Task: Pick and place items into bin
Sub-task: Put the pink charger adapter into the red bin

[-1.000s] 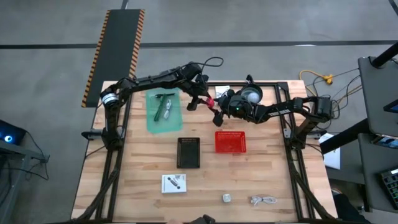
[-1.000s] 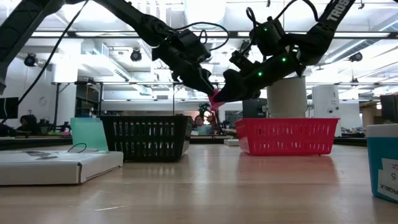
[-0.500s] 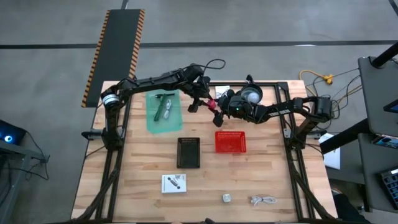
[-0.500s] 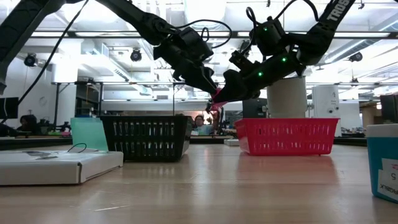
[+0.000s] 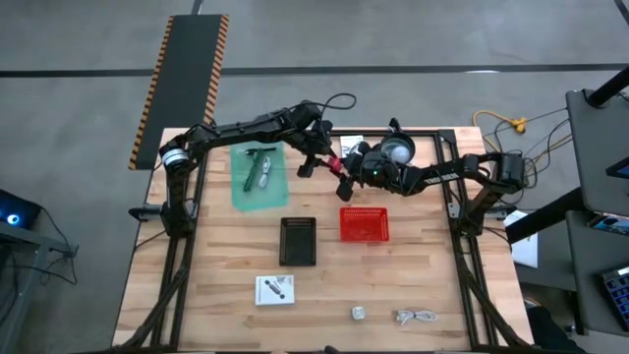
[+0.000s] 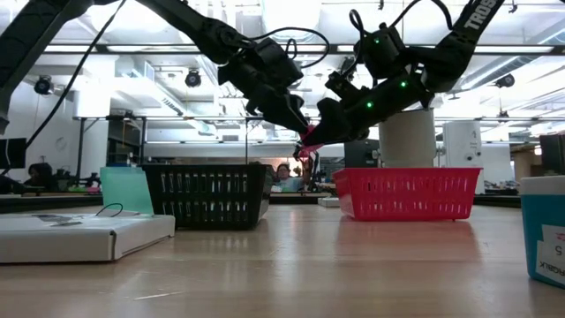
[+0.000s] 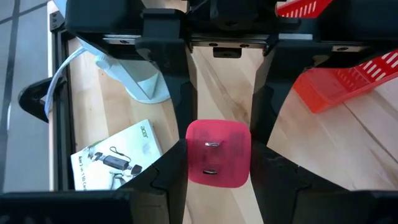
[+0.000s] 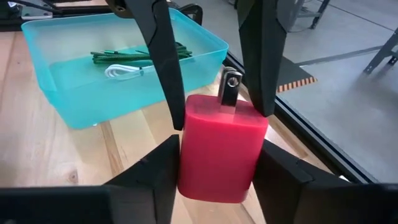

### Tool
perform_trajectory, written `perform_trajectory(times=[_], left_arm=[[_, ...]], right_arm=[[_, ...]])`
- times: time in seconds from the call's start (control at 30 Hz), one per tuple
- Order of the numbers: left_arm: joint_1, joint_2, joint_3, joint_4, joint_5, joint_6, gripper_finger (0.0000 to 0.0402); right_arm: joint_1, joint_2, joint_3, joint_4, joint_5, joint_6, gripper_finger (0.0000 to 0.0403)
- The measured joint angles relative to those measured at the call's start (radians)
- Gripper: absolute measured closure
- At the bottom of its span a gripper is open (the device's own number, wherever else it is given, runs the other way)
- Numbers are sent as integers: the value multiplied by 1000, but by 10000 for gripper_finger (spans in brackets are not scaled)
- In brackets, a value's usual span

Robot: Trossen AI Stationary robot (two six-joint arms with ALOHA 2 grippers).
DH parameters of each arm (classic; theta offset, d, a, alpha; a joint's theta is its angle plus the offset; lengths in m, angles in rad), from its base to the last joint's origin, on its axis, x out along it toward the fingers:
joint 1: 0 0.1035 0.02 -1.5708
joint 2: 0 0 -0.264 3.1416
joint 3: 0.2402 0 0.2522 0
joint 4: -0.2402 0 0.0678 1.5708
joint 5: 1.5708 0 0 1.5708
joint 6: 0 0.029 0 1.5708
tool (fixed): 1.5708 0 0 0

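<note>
both hands (image 5: 336, 171) grip a pink plug (image 7: 218, 154); box (image 7: 118, 160) reads "acer".

Grey concrete floor (image 5: 413, 34), striped mat (image 5: 184, 69), ceiling lights (image 6: 291, 13).

Inventory by count:

- Arms: two. Left hand (image 5: 324, 167) and right hand (image 5: 341, 178) meet at the 12 o'clock part of the bench (image 5: 216, 285); both grip the same item.
- Pink plug block (image 7: 218, 154): one, with two metal prongs.
- Mesh baskets: two, one black basket (image 5: 299, 241) at bench centre and one red basket (image 5: 365, 224) at its 3 o'clock side.
- Teal tray (image 5: 258, 175): one, at 10 o'clock, holding one green cable bundle (image 8: 135, 55) and one white cable bundle (image 8: 123, 71).
- White boxes: two, one near 6 o'clock (image 5: 275, 289), one at 12 o'clock (image 7: 115, 163).
- Blue-and-white cube (image 5: 359, 313): one.
- Loose cable bundle (image 5: 417, 317): one, at 5 o'clock.
</note>
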Motion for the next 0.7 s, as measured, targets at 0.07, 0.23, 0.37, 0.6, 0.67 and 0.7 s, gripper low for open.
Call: perform_trajectory(times=[0.07,0.23,0.37,0.6,0.67,0.7], left_arm=[[0,0,0,2,-2,4,275],[0,0,-2,0,2,-5,267],[-2,0,-4,-7,-17,-52,224],[-2,-68,-20,-70,-103,-103,166],[-5,-98,-37,-74,-99,-151,165],[-7,-114,-46,-72,-97,-179,167]], right_arm=[[0,0,0,0,0,6,261],[0,0,0,-2,0,-2,261],[0,0,0,-9,4,-13,261],[-1,-2,0,-6,12,14,261],[0,-2,0,-7,11,14,261],[0,-2,0,-8,11,14,261]])
